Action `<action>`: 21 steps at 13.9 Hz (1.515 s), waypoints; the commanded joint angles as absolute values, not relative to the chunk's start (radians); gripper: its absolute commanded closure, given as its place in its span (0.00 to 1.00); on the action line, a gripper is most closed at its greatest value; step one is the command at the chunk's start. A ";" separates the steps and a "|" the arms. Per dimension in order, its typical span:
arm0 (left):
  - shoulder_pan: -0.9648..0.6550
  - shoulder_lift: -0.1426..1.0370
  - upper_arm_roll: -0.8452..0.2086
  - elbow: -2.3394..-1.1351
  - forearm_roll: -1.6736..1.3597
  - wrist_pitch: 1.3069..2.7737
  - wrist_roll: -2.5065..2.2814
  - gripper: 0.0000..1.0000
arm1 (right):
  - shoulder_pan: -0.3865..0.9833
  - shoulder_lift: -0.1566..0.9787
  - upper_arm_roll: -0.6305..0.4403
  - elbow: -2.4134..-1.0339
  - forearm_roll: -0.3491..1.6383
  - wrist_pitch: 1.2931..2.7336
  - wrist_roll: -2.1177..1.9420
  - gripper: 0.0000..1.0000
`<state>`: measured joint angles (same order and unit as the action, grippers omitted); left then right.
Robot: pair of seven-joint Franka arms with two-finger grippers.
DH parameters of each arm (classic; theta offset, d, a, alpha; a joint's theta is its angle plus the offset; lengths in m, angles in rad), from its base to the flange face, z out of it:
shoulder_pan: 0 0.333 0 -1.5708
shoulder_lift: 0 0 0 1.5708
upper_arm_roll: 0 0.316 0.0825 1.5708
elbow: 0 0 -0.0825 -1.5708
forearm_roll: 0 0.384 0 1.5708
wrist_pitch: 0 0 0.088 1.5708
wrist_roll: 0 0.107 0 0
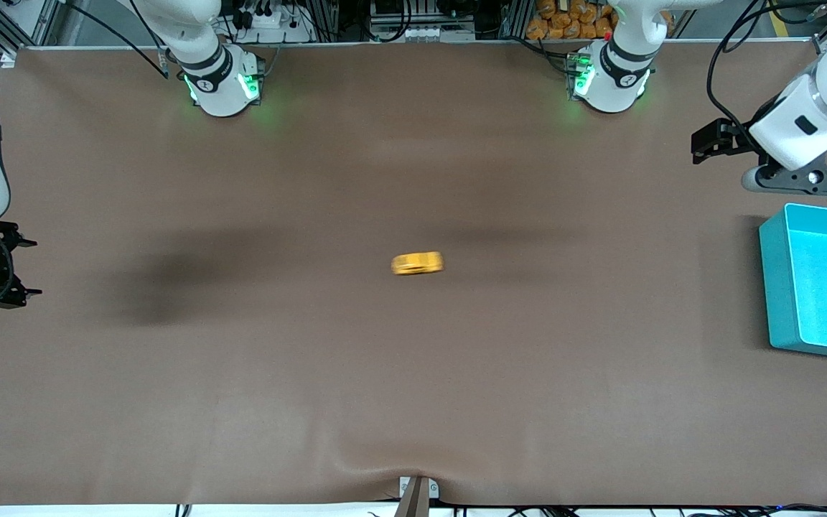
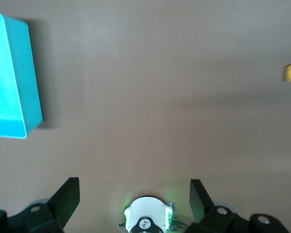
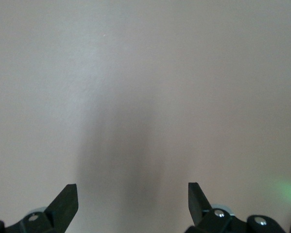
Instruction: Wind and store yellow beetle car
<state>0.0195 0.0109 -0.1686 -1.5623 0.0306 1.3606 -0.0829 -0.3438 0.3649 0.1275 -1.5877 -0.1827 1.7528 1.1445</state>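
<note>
White arms, black joint bands — green-lit bases, black cables, black hands.

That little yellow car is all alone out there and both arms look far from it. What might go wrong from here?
The yellow beetle car looks smeared, as if rolling; it may have moved on by the time a gripper comes down.

It is tiny and rounded, so the open left gripper or right gripper may pinch it askew.

The teal bin sits at the table's edge, a long carry.

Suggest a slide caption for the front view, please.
Yellow beetle car alone mid-table, teal bin at the left arm's end, both hands open and apart.
</note>
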 commanded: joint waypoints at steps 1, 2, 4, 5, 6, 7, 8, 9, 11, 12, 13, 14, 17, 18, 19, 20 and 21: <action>0.032 -0.012 -0.175 -1.632 0.035 1.416 -0.187 0.00 | -0.308 0.341 0.127 -1.556 -0.173 1.692 1.046 0.00; 0.032 -0.024 -0.175 -1.663 0.035 1.434 -0.233 0.00 | -0.301 0.341 0.127 -1.549 -0.173 1.680 1.014 0.00; 0.032 -0.041 -0.176 -1.721 0.035 1.475 -0.303 0.00 | -0.279 0.328 0.135 -1.543 -0.172 1.675 0.921 0.00; 0.032 -0.058 -0.178 -1.762 0.034 1.508 -0.325 0.00 | -0.272 0.322 0.143 -1.543 -0.172 1.674 0.869 0.00; 0.032 -0.083 -0.178 -1.817 0.029 1.547 -0.343 0.00 | -0.268 0.321 0.155 -1.542 -0.172 1.674 0.820 0.00; 0.032 -0.113 -0.178 -1.877 0.005 1.598 -0.371 0.00 | -0.268 0.310 0.172 -1.540 -0.170 1.669 0.775 0.00; 0.032 -0.138 -0.178 -1.932 -0.017 1.642 -0.409 0.00 | -0.273 0.302 0.181 -1.526 -0.161 1.667 0.709 0.00; 0.032 -0.150 -0.179 -1.974 -0.029 1.673 -0.457 0.00 | -0.272 0.299 0.183 -1.510 -0.131 1.661 0.637 0.00; 0.025 -0.150 -0.189 -2.025 -0.041 1.718 -0.547 0.00 | -0.273 0.290 0.183 -1.456 -0.080 1.591 0.528 0.00; 0.025 -0.152 -0.202 -2.051 -0.043 1.747 -0.583 0.00 | -0.268 0.288 0.183 -1.434 -0.072 1.565 0.487 0.00; 0.026 -0.150 -0.221 -2.077 -0.049 1.775 -0.621 0.00 | -0.265 0.288 0.184 -1.408 -0.071 1.540 0.471 0.00; 0.025 -0.150 -0.235 -2.104 -0.054 1.805 -0.668 0.00 | -0.262 0.288 0.184 -1.391 -0.049 1.516 0.471 0.00; 0.025 -0.144 -0.287 -2.202 -0.054 1.926 -0.852 0.00 | -0.261 0.287 0.186 -1.365 0.029 1.508 0.337 0.00; 0.026 -0.143 -0.296 -2.233 -0.052 1.966 -0.900 0.00 | -0.262 0.282 0.184 -1.365 0.044 1.485 0.222 0.00; 0.026 -0.143 -0.299 -2.259 -0.054 2.006 -0.944 0.00 | -0.265 0.278 0.183 -1.365 0.063 1.473 0.140 0.00; 0.026 -0.140 -0.299 -2.275 -0.054 2.034 -0.980 0.00 | -0.271 0.267 0.183 -1.365 0.070 1.465 0.094 0.00; 0.029 -0.130 -0.299 -2.284 -0.054 2.058 -1.021 0.00 | -0.262 0.240 0.184 -1.365 0.071 1.453 0.080 0.00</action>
